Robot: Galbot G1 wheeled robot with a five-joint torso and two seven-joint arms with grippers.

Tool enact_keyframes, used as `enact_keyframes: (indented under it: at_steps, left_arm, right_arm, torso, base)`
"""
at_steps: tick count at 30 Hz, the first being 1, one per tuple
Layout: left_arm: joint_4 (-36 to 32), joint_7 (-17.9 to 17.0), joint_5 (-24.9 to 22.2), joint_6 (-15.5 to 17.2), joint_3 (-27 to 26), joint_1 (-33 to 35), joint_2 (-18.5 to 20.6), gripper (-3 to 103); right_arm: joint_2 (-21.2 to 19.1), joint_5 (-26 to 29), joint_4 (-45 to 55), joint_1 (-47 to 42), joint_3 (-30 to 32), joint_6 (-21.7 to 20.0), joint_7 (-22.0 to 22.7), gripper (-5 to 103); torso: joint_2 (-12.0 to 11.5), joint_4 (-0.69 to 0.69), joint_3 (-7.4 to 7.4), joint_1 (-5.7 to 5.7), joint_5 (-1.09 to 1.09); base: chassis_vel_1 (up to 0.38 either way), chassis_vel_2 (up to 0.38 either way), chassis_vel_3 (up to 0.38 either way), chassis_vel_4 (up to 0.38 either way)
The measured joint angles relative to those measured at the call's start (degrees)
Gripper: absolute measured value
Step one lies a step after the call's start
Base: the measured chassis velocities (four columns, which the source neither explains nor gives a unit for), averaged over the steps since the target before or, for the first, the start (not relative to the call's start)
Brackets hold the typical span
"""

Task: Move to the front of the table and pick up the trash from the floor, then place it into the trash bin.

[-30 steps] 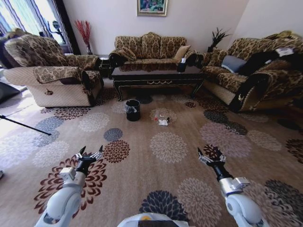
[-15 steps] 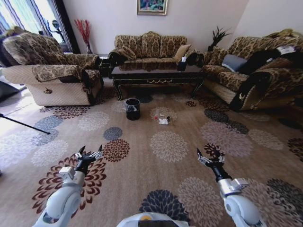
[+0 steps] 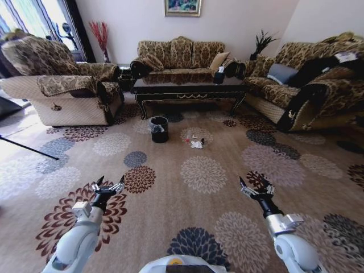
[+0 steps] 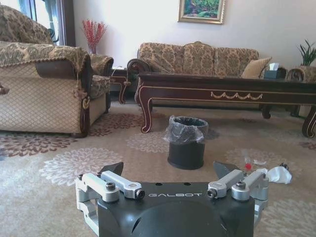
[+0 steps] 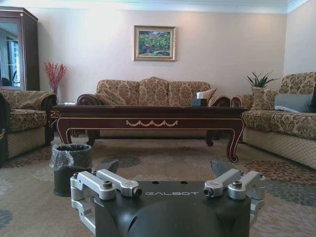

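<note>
The dark glossy table with its gold ornament stands ahead, in front of the far sofa. On the patterned carpet floor before it sit the black trash bin with a grey liner and, to its right, the trash: white paper scraps and a small red-capped bottle. My left gripper and right gripper hover open and empty over the carpet, well short of both. The left wrist view shows the trash bin, the trash and the table. The right wrist view shows the trash bin and the table.
An armchair flanks the left, a long sofa the right, and another sofa stands behind the table. A black tripod leg slants across the carpet at far left. Open carpet lies between me and the bin.
The whole head view has shifted slightly, with the furniture sliding a little up and outward, so the camera has moved. Both grippers hold the same open pose.
</note>
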Motion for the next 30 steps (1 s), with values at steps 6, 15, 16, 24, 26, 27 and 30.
enact_keyframes:
  at_steps: [6,15,16,24,26,27,30]
  left_arm:
    - [0.02,0.02,1.29,-0.27,-0.17,0.34,-0.15,100]
    - [0.05,0.08,1.44,-0.41,-0.39,0.19,0.92,100]
    - [0.05,0.08,1.44,-0.41,-0.39,0.19,0.92,100]
    - [0.78,-0.01,1.39,-0.27,-0.83,-1.09,1.3,100]
    - [0.85,-0.01,1.16,-0.26,-1.03,-1.15,1.48,100]
    - [0.96,-0.05,1.07,-0.25,-1.15,-1.16,1.54,100]
    - [1.07,-0.48,1.04,-0.25,-1.08,-1.07,1.28,100]
  right_arm:
    - [0.35,0.17,0.16,0.25,0.02,0.13,0.34,100]
    - [0.3,0.32,-0.02,-0.26,0.57,0.4,-0.06,100]
    - [0.3,0.32,-0.02,-0.26,0.57,0.4,-0.06,100]
    - [0.55,0.38,-0.67,0.31,0.4,0.42,0.58,100]
    - [0.59,0.37,-0.76,0.39,0.33,0.42,0.51,100]
    - [0.64,0.35,-0.87,0.47,0.33,0.42,0.3,100]
    - [0.75,0.35,-1.06,0.93,0.38,0.4,0.1,100]
  torso:
    - [-1.32,0.0,-1.08,-0.23,0.0]
    - [-3.27,0.0,-2.63,-0.63,0.0]
    - [-3.27,0.0,-2.63,-0.63,0.0]
    - [-5.27,0.0,-4.51,-0.75,0.0]
    - [-5.58,0.0,-4.73,-0.83,0.0]
    - [-5.88,0.0,-4.99,-0.89,0.0]
    - [-6.69,0.0,-5.81,-0.9,0.0]
  base:
    - [0.0,0.0,0.0,0.0]
    - [0.0,0.0,0.0,0.0]
    - [0.0,0.0,0.0,0.0]
    - [0.0,0.0,0.0,0.0]
    - [0.0,0.0,0.0,0.0]
    - [0.0,0.0,0.0,0.0]
    - [0.0,0.0,0.0,0.0]
